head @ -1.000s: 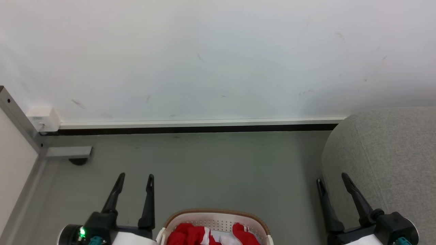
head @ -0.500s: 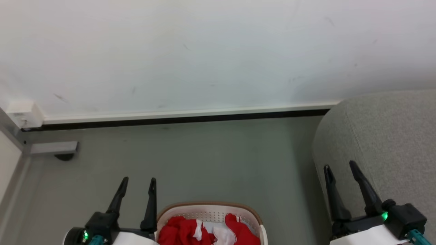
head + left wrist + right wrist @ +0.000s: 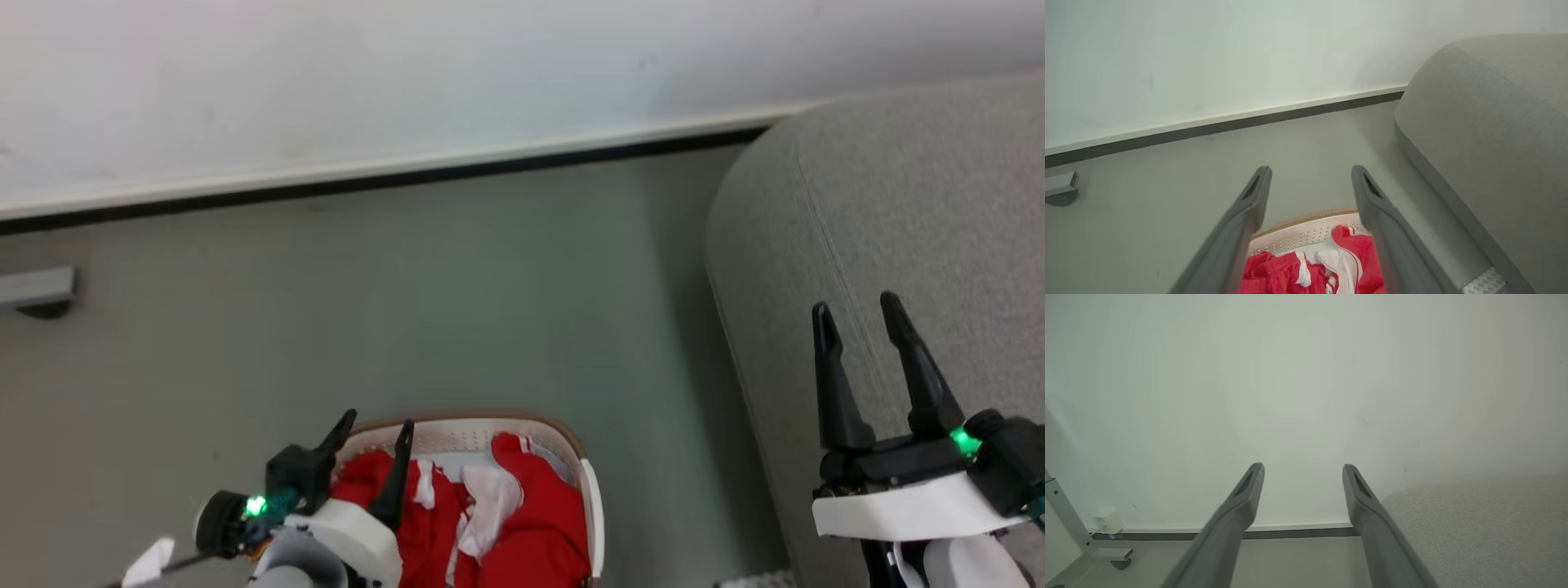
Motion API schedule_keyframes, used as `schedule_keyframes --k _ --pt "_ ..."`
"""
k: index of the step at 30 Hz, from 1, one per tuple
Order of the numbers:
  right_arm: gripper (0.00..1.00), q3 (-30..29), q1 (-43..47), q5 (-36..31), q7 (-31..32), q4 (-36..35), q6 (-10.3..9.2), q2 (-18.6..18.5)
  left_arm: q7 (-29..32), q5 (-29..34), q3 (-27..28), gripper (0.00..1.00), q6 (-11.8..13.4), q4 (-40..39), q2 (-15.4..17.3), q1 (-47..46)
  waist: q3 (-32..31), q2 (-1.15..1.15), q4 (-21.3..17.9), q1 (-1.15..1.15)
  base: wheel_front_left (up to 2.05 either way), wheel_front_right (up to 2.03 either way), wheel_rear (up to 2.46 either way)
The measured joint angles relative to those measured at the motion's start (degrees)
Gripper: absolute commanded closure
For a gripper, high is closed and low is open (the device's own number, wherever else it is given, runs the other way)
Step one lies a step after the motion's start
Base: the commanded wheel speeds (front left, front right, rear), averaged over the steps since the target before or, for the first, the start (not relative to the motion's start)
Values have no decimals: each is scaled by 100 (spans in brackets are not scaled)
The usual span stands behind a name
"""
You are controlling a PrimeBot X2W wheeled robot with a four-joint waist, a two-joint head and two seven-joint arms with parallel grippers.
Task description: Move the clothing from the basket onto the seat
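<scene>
Clothing (image 3: pixel 539 531) not yet on rounded grey woven seat (image 3: pixel 898 204): crumpled red-and-white fabric lies in perforated white brown-rimmed basket (image 3: pixel 457 441); left gripper (image 3: pixel 377 420) spread wide, empty, over basket's edge; right gripper (image 3: pixel 856 305) equally spread, empty, near seat.

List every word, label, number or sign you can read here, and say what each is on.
None can be read. The clothing shows plain red and white folds. The basket, the seat and the wall bear no print.
</scene>
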Motion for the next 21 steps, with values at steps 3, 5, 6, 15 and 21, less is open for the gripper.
schedule_keyframes --k 3,5,6,15,21 --pt "0 -4 -161 3 0 -91 0 -1 125 54 -143 0 -98 669 104 -382 286 0 -146 0 0 0 0" --pt "0 -11 -260 10 0 -157 0 2 198 94 -249 0 -164 1069 187 -617 475 0 -249 0 0 0 0" --pt "0 -20 -317 12 0 -188 0 5 227 108 -319 0 -194 1274 227 -727 574 0 -303 0 0 0 0" --pt "0 -211 -826 148 0 -598 0 48 602 424 -946 0 -297 2763 620 -1650 1542 0 -755 1 0 0 0" --pt "0 -270 -1103 230 0 -788 0 73 782 824 -1535 0 -321 3415 889 -2174 2195 0 -1028 0 0 0 0"
